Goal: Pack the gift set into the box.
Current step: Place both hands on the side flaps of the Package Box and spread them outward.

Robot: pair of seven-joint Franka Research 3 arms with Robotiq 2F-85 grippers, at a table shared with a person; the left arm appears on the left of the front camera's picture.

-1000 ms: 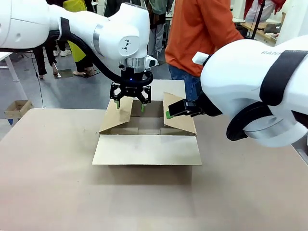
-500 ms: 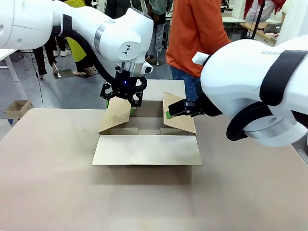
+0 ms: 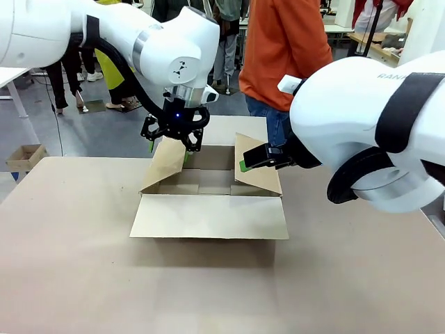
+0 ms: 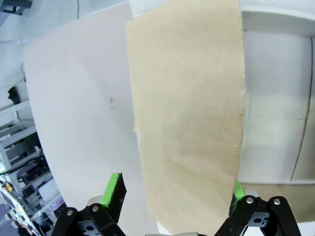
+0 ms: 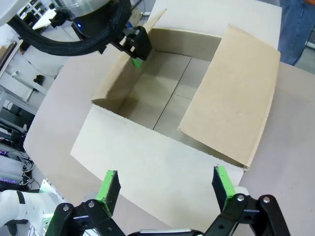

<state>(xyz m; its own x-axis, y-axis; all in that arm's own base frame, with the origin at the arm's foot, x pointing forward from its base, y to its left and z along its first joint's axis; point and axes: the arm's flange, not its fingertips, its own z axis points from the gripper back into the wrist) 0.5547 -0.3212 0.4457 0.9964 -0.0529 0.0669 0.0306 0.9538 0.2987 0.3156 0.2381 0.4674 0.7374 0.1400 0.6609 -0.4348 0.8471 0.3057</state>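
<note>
You have one way into the box: straight down between its left flap and right flap, both leaning inward and narrowing the mouth; the left tool, jaws apart, straddles the left flap's top edge; the right tool, spread wide, hovers by the right flap; the near flap lies folded out flat over the bench; a person stands at the far edge.
</note>
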